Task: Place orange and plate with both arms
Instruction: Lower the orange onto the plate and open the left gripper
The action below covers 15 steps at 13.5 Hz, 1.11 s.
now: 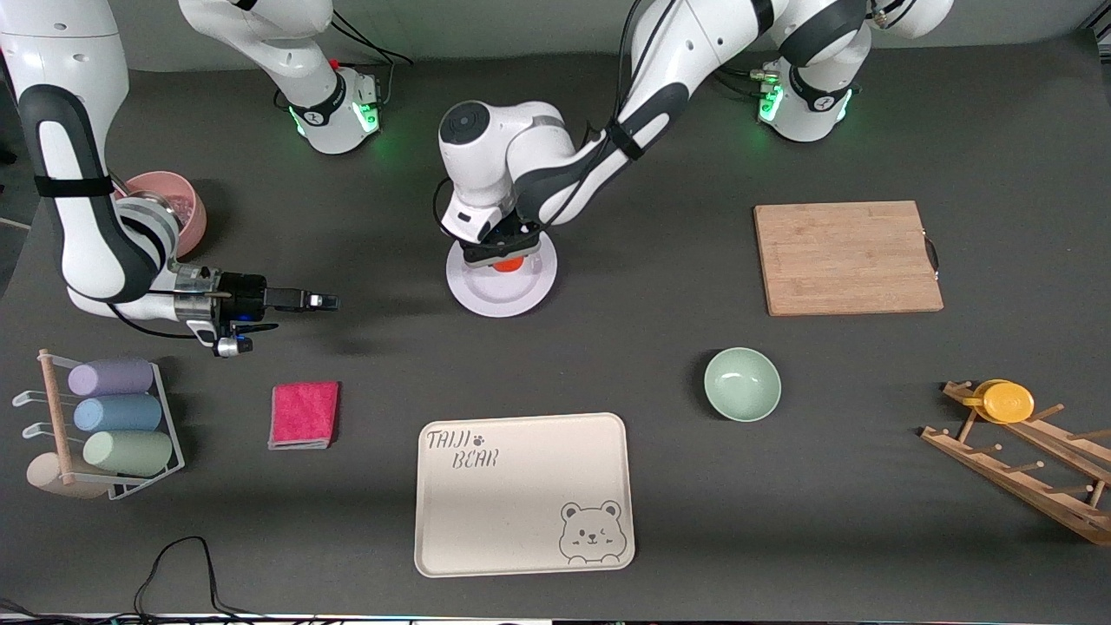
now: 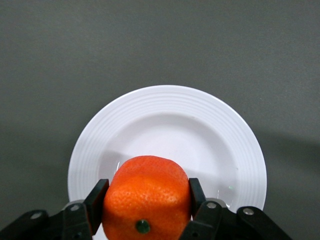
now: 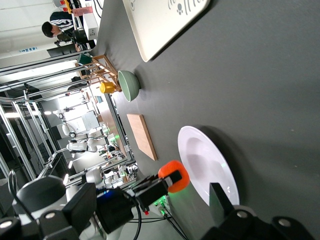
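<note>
The white plate (image 1: 499, 297) lies on the dark table mid-way between the two bases; it also shows in the left wrist view (image 2: 170, 102) and the right wrist view (image 3: 210, 165). My left gripper (image 1: 503, 252) (image 2: 146, 202) is shut on the orange (image 1: 510, 265) (image 2: 150, 175) (image 3: 172, 174) and holds it low over the part of the plate toward the bases. I cannot tell whether the orange touches the plate. My right gripper (image 1: 317, 301) is open and empty, well above the table beside the plate toward the right arm's end, pointing at it.
A pink bowl (image 1: 174, 208) stands by the right arm. A pink cloth (image 1: 304, 414), a beige bear tray (image 1: 523, 495) and a mint bowl (image 1: 741, 384) lie nearer the camera. There is also a cutting board (image 1: 846, 258), a wooden rack with a yellow cup (image 1: 1007, 402) and a cup rack (image 1: 113, 417).
</note>
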{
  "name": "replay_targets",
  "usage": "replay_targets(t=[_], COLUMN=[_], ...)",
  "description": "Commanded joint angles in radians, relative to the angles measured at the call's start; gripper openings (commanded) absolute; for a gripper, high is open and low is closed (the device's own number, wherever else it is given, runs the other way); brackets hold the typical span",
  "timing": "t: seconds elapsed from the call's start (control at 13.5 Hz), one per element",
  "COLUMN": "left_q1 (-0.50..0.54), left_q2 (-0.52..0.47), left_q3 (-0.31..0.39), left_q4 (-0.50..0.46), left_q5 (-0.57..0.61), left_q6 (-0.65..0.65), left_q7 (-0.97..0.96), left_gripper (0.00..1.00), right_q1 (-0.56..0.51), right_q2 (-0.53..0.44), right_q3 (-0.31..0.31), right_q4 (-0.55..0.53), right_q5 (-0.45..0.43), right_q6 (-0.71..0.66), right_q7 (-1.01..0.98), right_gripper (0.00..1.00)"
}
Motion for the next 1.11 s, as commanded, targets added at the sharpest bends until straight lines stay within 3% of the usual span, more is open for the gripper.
replay_targets(t=[0.0, 0.3, 0.45, 0.59, 0.74, 0.82, 0.89, 1.04], left_q1=[-0.028, -0.054, -0.099, -0.117, -0.116, -0.116, -0.116, -0.110], left_q2=[0.057, 0.083, 0.103, 0.110, 0.112, 0.113, 0.112, 0.095], left_q3=[0.008, 0.018, 0.063, 0.081, 0.081, 0.081, 0.083, 0.081], left_q4=[0.045, 0.050, 0.079, 0.082, 0.082, 0.082, 0.080, 0.082], left_q5=[0.026, 0.029, 0.026, 0.026, 0.026, 0.026, 0.026, 0.028], left_q6=[0.014, 0.057, 0.081, 0.084, 0.086, 0.084, 0.081, 0.052], left_q7=[0.010, 0.004, -0.002, -0.002, 0.004, 0.009, 0.012, 0.022], left_gripper=[0.45, 0.46, 0.46, 0.51, 0.59, 0.71, 0.95, 1.00], right_q1=[0.014, 0.009, 0.004, 0.000, 0.000, 0.000, 0.000, 0.000], right_q2=[-0.033, -0.027, -0.022, -0.013, -0.011, -0.010, -0.010, -0.011], right_q3=[-0.010, -0.016, -0.018, -0.030, -0.035, -0.036, -0.038, -0.039], right_q4=[-0.076, -0.106, -0.120, -0.128, -0.128, -0.128, -0.130, -0.133], right_q5=[0.031, 0.033, 0.033, 0.031, 0.031, 0.031, 0.031, 0.031], right_q6=[0.037, 0.038, 0.040, 0.038, 0.038, 0.038, 0.040, 0.041], right_q7=[-0.077, -0.132, -0.187, -0.201, -0.213, -0.215, -0.215, -0.236], right_gripper=[1.00, 1.00, 1.00, 1.00, 1.00, 1.00, 1.00, 1.00])
